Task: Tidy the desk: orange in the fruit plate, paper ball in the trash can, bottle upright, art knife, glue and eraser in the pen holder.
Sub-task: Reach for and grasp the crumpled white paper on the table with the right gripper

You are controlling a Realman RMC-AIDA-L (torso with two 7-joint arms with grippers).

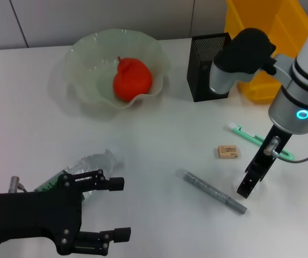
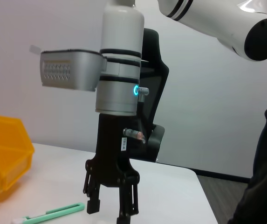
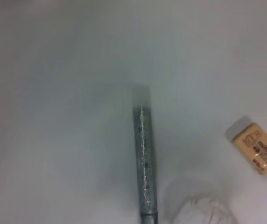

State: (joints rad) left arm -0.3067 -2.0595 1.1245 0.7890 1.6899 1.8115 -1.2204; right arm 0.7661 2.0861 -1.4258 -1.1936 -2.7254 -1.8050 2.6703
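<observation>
The orange (image 1: 132, 80) lies in the pale fruit plate (image 1: 84, 54) at the back. The clear bottle (image 1: 92, 165) lies on its side at the front left. My left gripper (image 1: 120, 209) is open just in front of it. The grey glue stick (image 1: 211, 191) lies at the front middle and also shows in the right wrist view (image 3: 145, 168). The eraser (image 1: 228, 152) and the green art knife (image 1: 261, 141) lie to its right. My right gripper (image 1: 246, 189) points down, open, low over the table by the white paper ball (image 3: 203, 212). The black pen holder (image 1: 210, 67) stands at the back.
A yellow bin (image 1: 261, 32) stands at the back right behind the pen holder. No trash can is in view. In the left wrist view the right gripper (image 2: 111, 209) hangs over the table near the art knife (image 2: 54, 212).
</observation>
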